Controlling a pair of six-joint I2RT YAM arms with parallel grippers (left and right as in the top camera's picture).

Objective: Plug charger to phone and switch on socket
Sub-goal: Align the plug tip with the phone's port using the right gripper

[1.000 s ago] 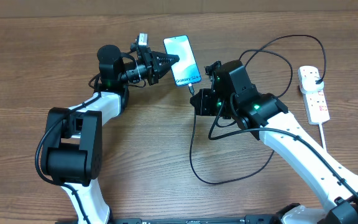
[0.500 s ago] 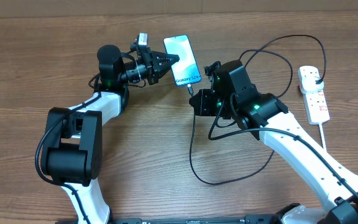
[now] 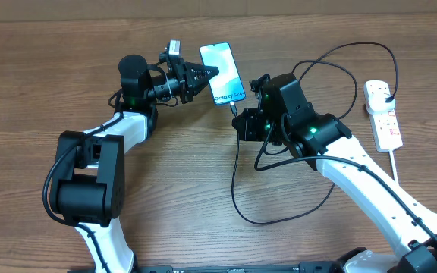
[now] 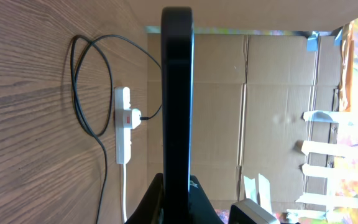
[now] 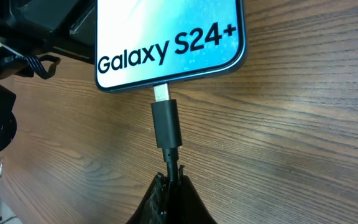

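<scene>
Nothing visibly changed over the last second in the overhead view. No shift showed in the left gripper (image 3: 214, 73) pinching the phone (image 3: 223, 72), in the right gripper (image 3: 238, 114) closed on the charger (image 3: 232, 182), or at the socket (image 3: 385, 121). The wrist views had no earlier pictures to compare against.
</scene>
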